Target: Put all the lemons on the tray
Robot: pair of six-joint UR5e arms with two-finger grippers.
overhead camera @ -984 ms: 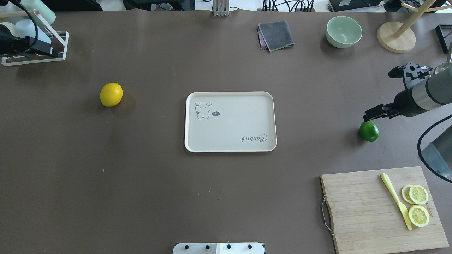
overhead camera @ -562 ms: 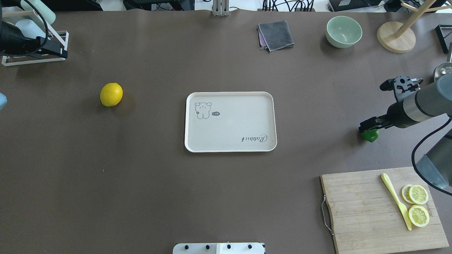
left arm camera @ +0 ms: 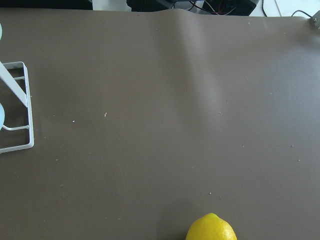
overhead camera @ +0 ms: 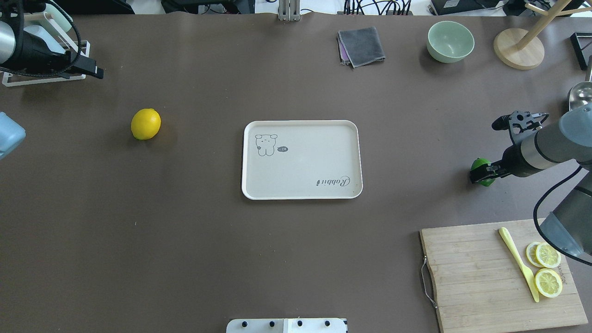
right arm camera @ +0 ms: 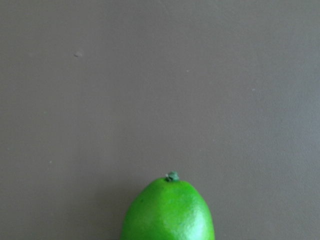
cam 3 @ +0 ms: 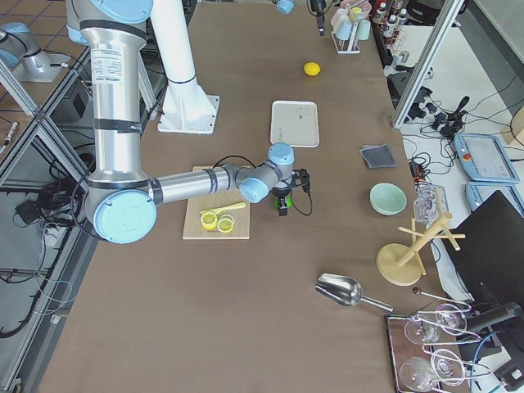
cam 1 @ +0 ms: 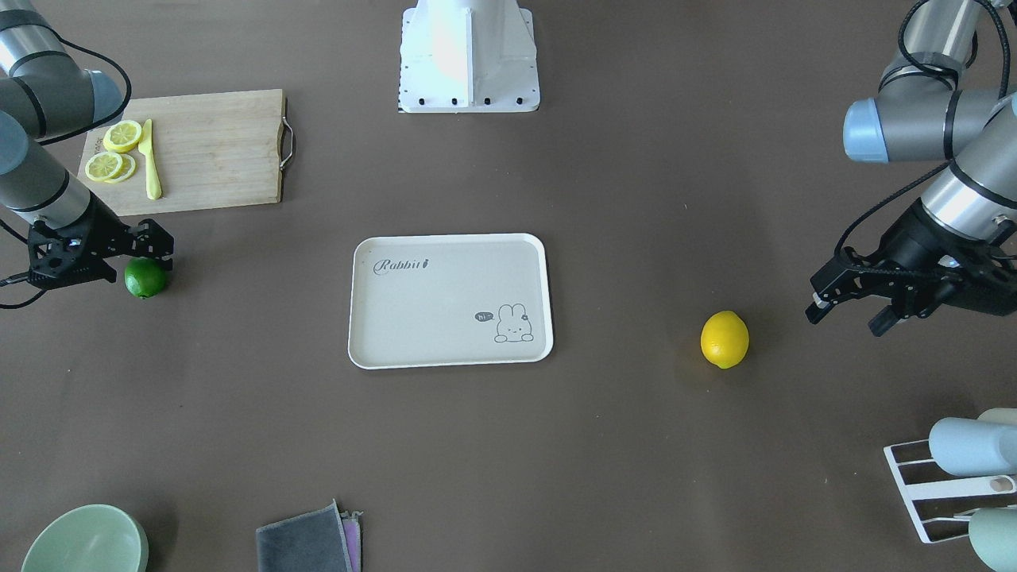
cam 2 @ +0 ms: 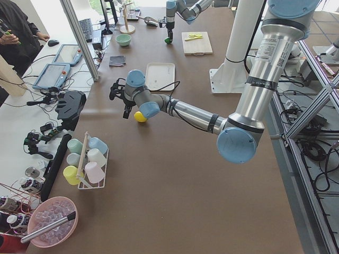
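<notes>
Near edge, robot's R: wooden cutting board [overhead camera: 471, 273] w/ lemon slices [overhead camera: 548, 268]. Beyond it, right claw [overhead camera: 481, 174], fingers apart, sits low over the green lemon [cam 1: 145, 278] on the desk [overhead camera: 185, 231]. Mid-desk: tray [overhead camera: 300, 122]. Yellow lemon [overhead camera: 145, 124] lies well L of the tray. Farther back-L hovers the left claw [cam 1: 844, 316], fingers apart.

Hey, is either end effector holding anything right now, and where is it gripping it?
Left end effector holds nothing, apart from the yellow lemon. Right end effector is at the green lemon; a grip cannot be told.
</notes>
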